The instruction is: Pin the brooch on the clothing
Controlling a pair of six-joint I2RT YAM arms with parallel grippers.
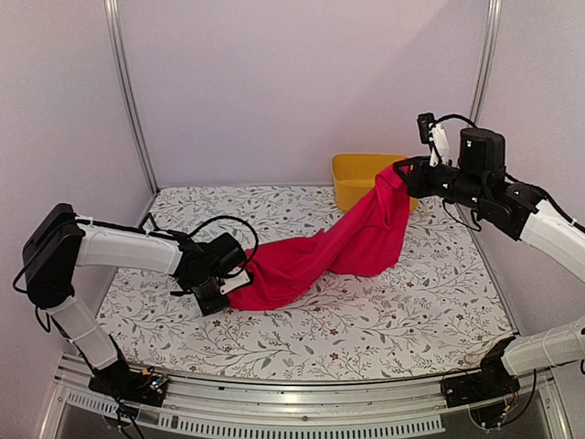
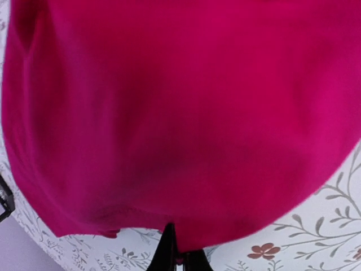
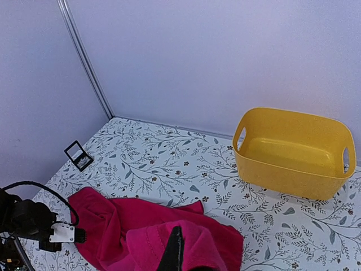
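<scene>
The left gripper (image 2: 171, 243) is pressed together on the near hem of the large red-pink fabric T-shirt (image 1: 334, 251), low over the cloth. The right gripper (image 3: 176, 248) pinches the garment's opposite end, held up just in front of the yellow plastic tub (image 1: 352, 178).

Only the overhead view shows the T-shirt sagging as one band between both grippers. The left wrist view is almost filled with fabric. The right wrist view best shows the tub's bare inside and a small black square frame (image 3: 79, 155) far off to that gripper's left.

There is one shirt, one tub and one frame, with two arms. Below lies a white tablecloth (image 1: 411, 311) printed with leafy sprigs. Pale lilac walls (image 1: 292, 82) and metal posts (image 1: 128, 91) stand behind.
</scene>
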